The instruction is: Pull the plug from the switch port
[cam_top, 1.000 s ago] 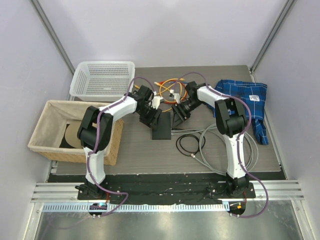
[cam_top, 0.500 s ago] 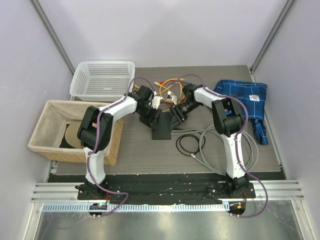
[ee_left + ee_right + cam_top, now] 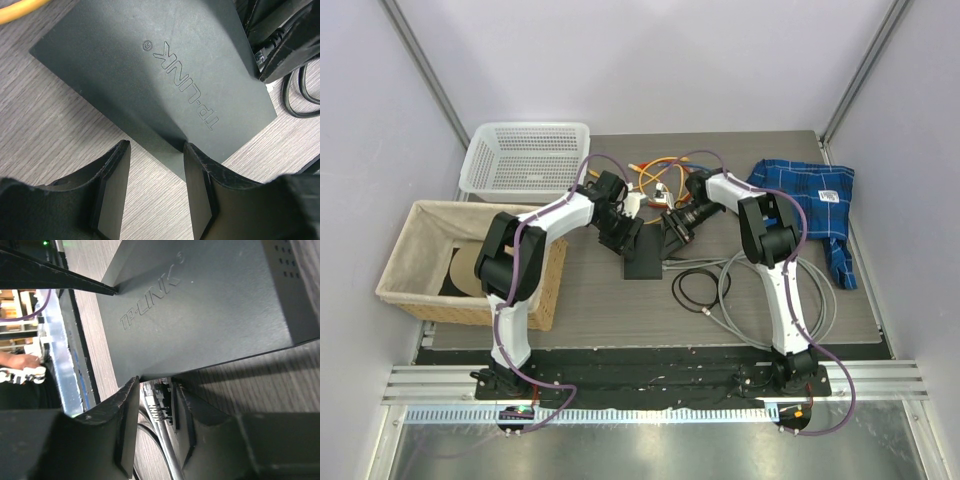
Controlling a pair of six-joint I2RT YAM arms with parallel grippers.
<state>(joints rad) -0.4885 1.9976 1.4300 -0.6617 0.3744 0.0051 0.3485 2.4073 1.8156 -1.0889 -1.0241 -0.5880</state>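
The switch (image 3: 642, 258) is a flat matte-black box marked TP-LINK, lying mid-table. In the left wrist view the switch (image 3: 150, 75) fills the upper frame; my left gripper (image 3: 156, 146) is open at its near edge, one finger (image 3: 200, 185) resting on the box and the other over bare table. In the right wrist view a grey plug (image 3: 161, 407) lies past the edge of the switch (image 3: 200, 305), and my right gripper (image 3: 156, 385) is part open at that edge. From above, the left gripper (image 3: 623, 238) and right gripper (image 3: 672, 228) flank the switch's far end.
A white mesh basket (image 3: 525, 158) stands at the back left and a cloth-lined bin (image 3: 420, 265) at the left. Orange cables (image 3: 655, 175) lie behind the grippers. A blue checked cloth (image 3: 810, 200) lies at the right. Grey cable loops (image 3: 760, 290) and a black cable (image 3: 692, 290) lie right of the switch.
My right gripper has moved a little, in against the switch's right side. The left arm and the switch have barely moved.
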